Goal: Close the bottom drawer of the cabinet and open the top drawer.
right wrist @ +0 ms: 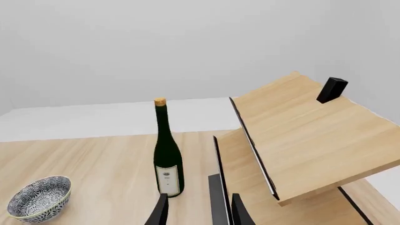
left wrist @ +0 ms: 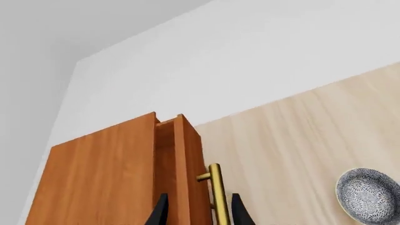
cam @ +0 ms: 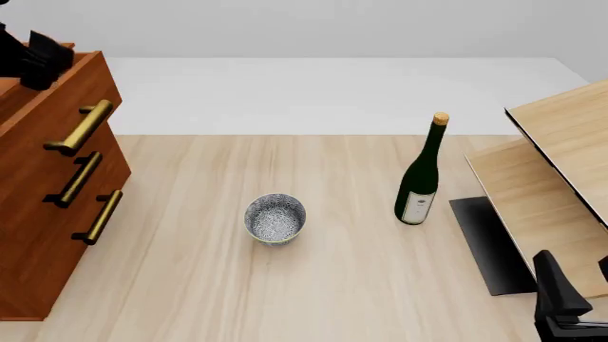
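Note:
The reddish-brown cabinet stands at the table's left edge. Its top drawer is pulled out a little: the left wrist view shows a gap behind the drawer front. The bottom drawer sits flush with the middle one. My left gripper hangs above the cabinet's top. It is open, with its fingers on either side of the top drawer's front and brass handle. My right gripper is open at the near right, holding nothing.
A patterned bowl sits mid-table and a dark green bottle stands to its right. Pale slanted boards on a dark base fill the right side, just ahead of my right gripper.

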`<control>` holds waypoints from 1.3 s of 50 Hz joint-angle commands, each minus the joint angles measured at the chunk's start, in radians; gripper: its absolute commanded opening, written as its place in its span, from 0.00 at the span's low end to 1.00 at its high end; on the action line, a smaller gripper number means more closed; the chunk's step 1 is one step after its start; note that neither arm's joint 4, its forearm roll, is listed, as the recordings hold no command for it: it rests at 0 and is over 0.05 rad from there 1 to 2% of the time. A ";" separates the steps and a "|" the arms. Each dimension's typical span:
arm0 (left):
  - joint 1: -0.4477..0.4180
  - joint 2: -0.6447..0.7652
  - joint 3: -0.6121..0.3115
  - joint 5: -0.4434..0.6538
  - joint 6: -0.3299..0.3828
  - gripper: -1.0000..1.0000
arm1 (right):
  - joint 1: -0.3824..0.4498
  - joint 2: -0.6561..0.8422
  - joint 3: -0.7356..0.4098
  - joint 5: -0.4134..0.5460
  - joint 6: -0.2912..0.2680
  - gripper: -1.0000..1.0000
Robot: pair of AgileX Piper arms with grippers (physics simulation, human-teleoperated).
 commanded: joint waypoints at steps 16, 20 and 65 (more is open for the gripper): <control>0.033 0.019 0.073 -0.023 -0.081 1.00 | 0.005 -0.003 0.001 0.003 -0.004 1.00; 0.025 0.024 0.089 -0.027 -0.101 1.00 | 0.006 -0.004 0.001 0.003 -0.005 1.00; 0.091 0.021 0.192 -0.102 -0.102 1.00 | 0.009 -0.003 0.002 0.003 -0.006 1.00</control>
